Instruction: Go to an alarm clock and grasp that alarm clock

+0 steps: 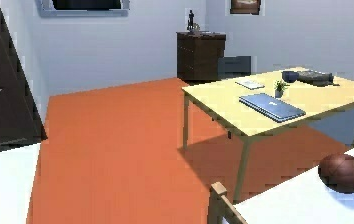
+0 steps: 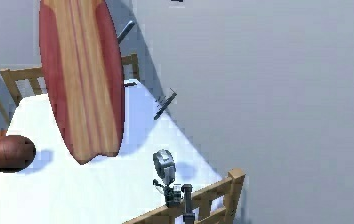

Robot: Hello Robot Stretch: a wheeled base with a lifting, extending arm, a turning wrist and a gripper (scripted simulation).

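On the arm side view's white bed (image 2: 95, 185), the biggest thing by far is a red-edged wooden board (image 2: 82, 75) standing on end over the bed's left half, w/ a brown ball (image 2: 12, 152) at its left. The bed's wooden end frame pokes up at its near right corner.

Then the small stuff, which is what matters. A grey round-topped thing (image 2: 163, 163), prob the alarm clock going by shape, stands upright on the bed off to the right of the board's lower tip. The gripper (image 2: 177, 191) shows at the bottom edge, its far end just below and slightly right of that grey thing in the pic.

Touching or just short? Can't tell tbh. Same w/ the fingers, no way to say how they stand. And since the thing sits on the bed right at the tip, can't tell whether anything's held either.

IMO the next move hinges on that small offset. The target lies further out along the reach and a bit toward the view's left, long axis vertical, so grabbing it round the sides looks right.
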